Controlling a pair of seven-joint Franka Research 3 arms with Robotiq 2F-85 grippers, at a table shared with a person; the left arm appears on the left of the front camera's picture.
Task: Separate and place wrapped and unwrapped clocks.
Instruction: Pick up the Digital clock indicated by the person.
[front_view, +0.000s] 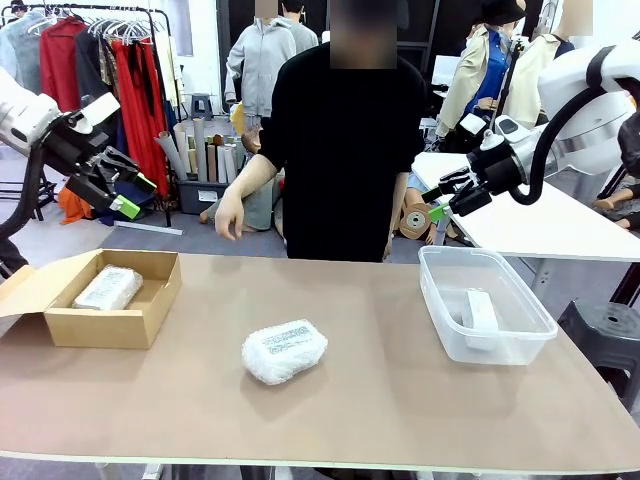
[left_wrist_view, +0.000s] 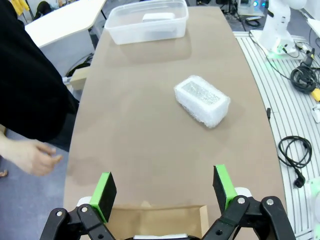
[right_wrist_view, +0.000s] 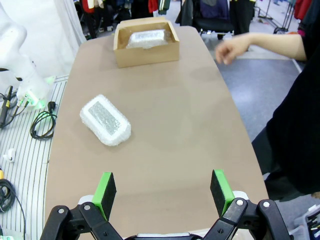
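Note:
One bubble-wrapped clock (front_view: 284, 351) (left_wrist_view: 202, 100) (right_wrist_view: 105, 120) with a printed label lies on the brown table near its middle. A second wrapped clock (front_view: 108, 288) (right_wrist_view: 146, 38) rests inside the tan cardboard box (front_view: 95, 324) (right_wrist_view: 145, 54). A bare white clock (front_view: 481, 317) (left_wrist_view: 158, 16) sits in the clear plastic tub (front_view: 445, 305) (left_wrist_view: 125, 34). My left gripper (front_view: 118, 185) (left_wrist_view: 164, 187) hangs open above the box side, holding nothing. High over the tub, my right gripper (front_view: 447, 197) (right_wrist_view: 163, 187) is open too and holds nothing.
A person in black stands at the far edge, one hand (front_view: 230, 214) (left_wrist_view: 32, 156) (right_wrist_view: 231, 49) hovering just beyond the table. A white table (front_view: 560, 225) stands behind the tub. Cables (left_wrist_view: 295, 150) lie on the slatted platform by the robot's side.

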